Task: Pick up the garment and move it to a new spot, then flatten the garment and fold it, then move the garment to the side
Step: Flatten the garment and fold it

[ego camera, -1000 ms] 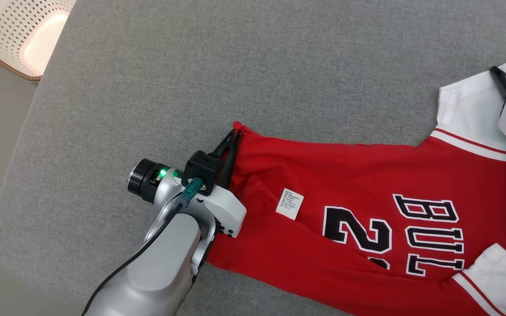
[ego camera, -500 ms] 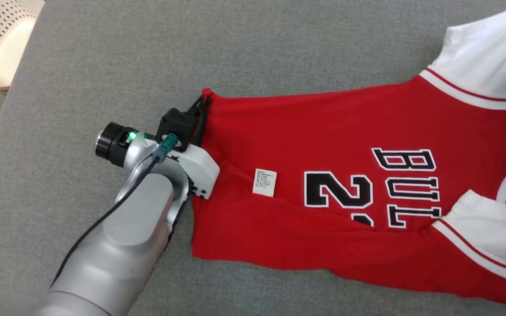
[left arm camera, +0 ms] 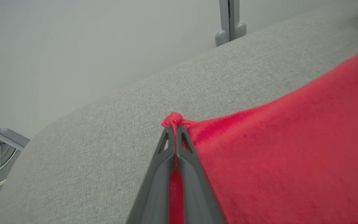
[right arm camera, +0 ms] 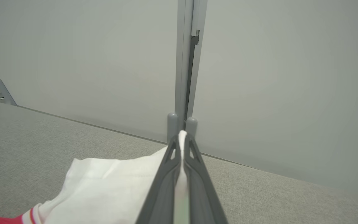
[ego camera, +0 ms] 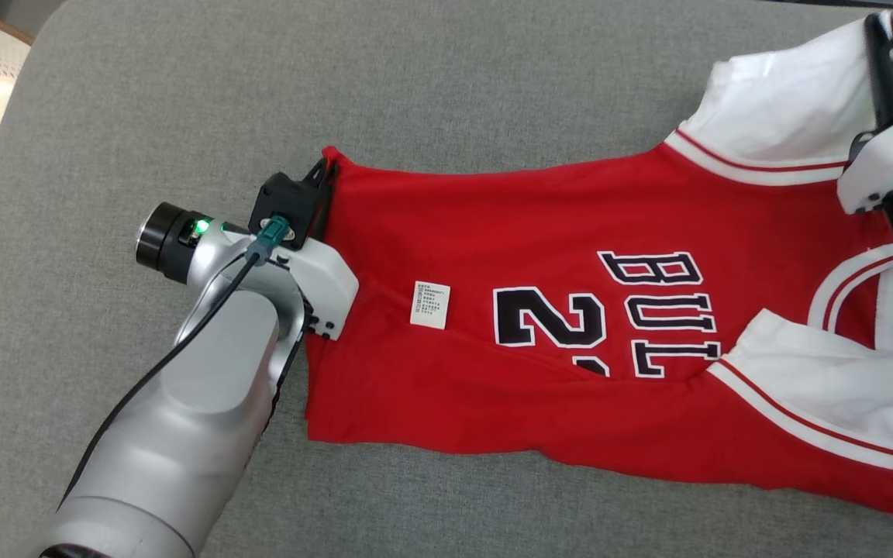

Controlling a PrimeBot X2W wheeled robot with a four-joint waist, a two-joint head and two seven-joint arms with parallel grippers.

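- Garment [ego camera: 508, 209], a red jersey, lies stretched across the grey bench [ego camera: 493, 77], hem toward 9 o'clock, collar toward 3 o'clock.
- Left tool [ego camera: 327, 166] is clamped on the hem corner at 10 o'clock, red cloth bunched past its tips.
- Right tool [ego camera: 877, 31] pinches the white sleeve [ego camera: 780, 101] at 2 o'clock.
- The gripped ends are lifted off the bench.
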